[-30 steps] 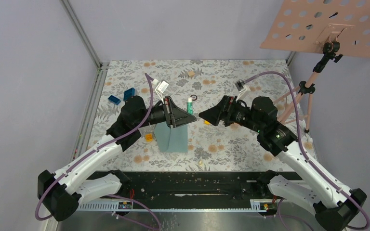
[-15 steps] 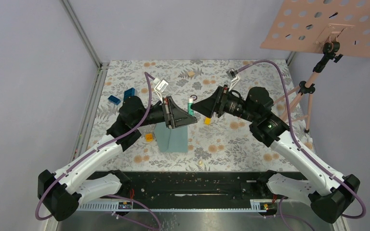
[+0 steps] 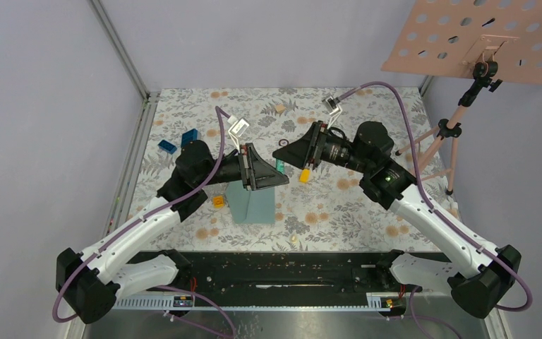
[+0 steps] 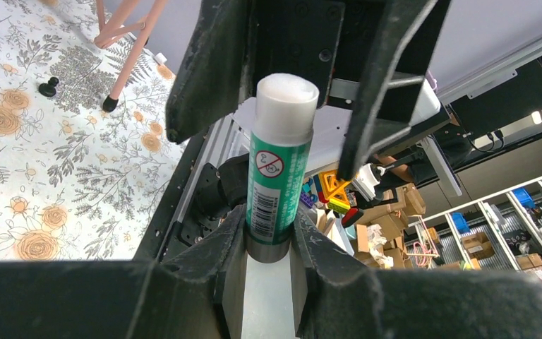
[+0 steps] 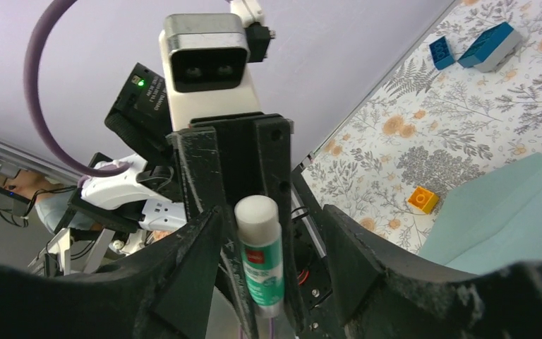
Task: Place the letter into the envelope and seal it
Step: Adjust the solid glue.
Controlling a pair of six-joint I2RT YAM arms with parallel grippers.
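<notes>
The teal envelope [image 3: 254, 205] lies flat on the floral table under my left gripper [image 3: 267, 174]; a corner of it shows as the envelope [image 5: 508, 212] in the right wrist view. The letter is out of view. My left gripper [image 4: 268, 244] is shut on the base of a green glue stick [image 4: 279, 169] with a white cap, held level and pointing to the back. My right gripper [image 3: 291, 152] faces it. That gripper [image 5: 272, 212] is open, its fingers [image 5: 190, 272] standing either side of the glue stick [image 5: 261, 258] cap with gaps showing.
Blue blocks [image 3: 189, 135] lie at the left. A yellow brick [image 3: 218, 201] sits beside the envelope and another [image 3: 304, 176] under the right gripper. A small black ring [image 3: 283, 143] lies behind. A pink perforated board [image 3: 487, 35] on a tripod [image 3: 452, 141] stands at the back right.
My right gripper has moved left to the glue stick's cap, and its jaws have narrowed around it. The left arm and the stick have stayed still.
</notes>
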